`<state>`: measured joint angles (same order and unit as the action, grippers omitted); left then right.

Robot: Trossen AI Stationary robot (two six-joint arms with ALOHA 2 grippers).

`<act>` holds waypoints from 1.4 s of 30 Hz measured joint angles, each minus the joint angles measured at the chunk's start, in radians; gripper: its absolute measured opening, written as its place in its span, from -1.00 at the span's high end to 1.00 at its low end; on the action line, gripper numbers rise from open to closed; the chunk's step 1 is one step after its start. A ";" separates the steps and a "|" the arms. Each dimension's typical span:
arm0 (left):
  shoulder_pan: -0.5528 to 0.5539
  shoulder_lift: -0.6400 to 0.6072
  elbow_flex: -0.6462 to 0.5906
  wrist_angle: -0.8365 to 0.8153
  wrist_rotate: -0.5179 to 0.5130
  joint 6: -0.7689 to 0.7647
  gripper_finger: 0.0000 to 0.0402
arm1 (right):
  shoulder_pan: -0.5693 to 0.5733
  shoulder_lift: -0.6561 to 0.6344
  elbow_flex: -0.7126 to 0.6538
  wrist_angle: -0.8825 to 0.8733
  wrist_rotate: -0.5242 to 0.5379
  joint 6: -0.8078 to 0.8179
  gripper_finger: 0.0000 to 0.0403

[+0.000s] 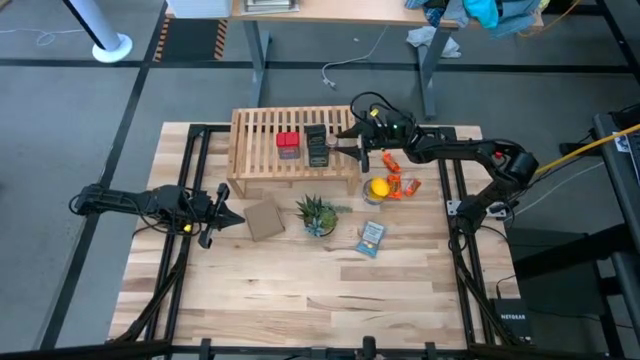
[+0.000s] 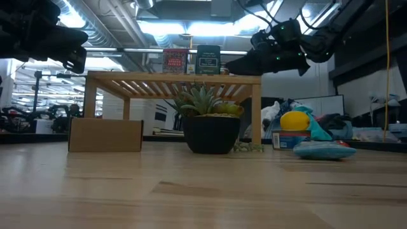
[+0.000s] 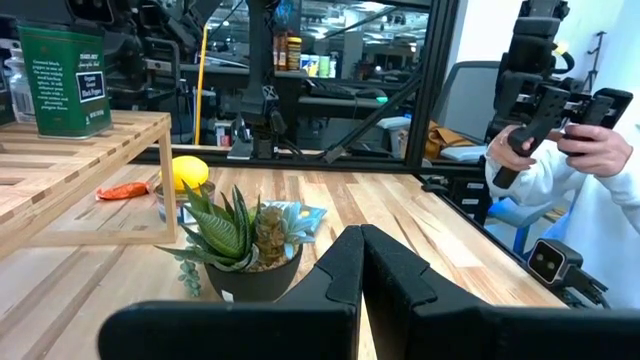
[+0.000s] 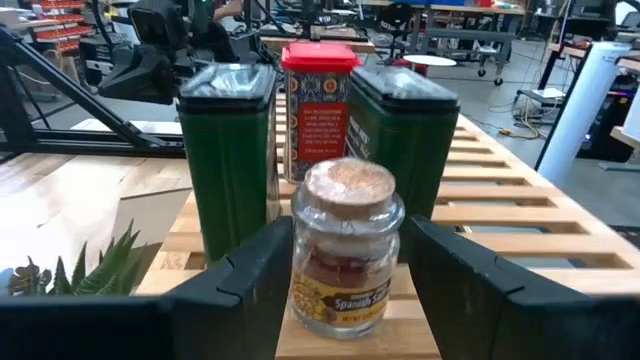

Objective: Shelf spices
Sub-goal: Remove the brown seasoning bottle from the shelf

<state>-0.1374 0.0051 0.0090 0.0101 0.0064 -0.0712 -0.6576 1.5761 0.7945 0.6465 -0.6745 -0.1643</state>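
The light-wood shelf (image 1: 295,150) stands at the table's far middle. On its slatted top stand a red tin (image 4: 318,100), two dark green tins (image 4: 228,150) (image 4: 405,140) and a small cork-lidded jar (image 4: 345,250). The jar stands upright on the slats near the shelf's right end. My right gripper (image 4: 345,262) is open, level over the shelf top, with one finger on each side of the jar and a narrow gap at each. My left gripper (image 1: 228,215) is shut and empty, well above the table left of the cardboard square.
A potted plant (image 1: 318,213), a brown cardboard square (image 1: 264,220) and a blue packet (image 1: 371,238) lie in front of the shelf. Yellow (image 1: 379,188) and orange (image 1: 402,185) items lie to its right. A person's hands (image 3: 590,150) show beyond the table.
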 joint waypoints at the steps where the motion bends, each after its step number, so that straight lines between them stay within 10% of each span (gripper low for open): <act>1: 0.000 0.000 0.000 0.000 0.000 0.000 1.00 | 0.000 0.000 0.001 0.004 0.000 0.000 0.02; 19: 0.000 0.000 0.000 0.000 0.000 0.000 1.00 | 0.003 0.005 0.020 -0.002 0.008 -0.019 -0.61; 34: 0.000 0.000 0.000 0.000 0.000 0.000 1.00 | 0.003 0.075 0.064 -0.051 0.006 -0.016 -0.60; 42: 0.000 0.000 0.000 0.000 0.000 0.000 1.00 | 0.003 0.097 0.063 -0.053 0.037 0.007 -0.24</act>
<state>-0.1375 0.0055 0.0091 0.0101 0.0067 -0.0715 -0.6544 1.6730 0.8574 0.5934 -0.6373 -0.1570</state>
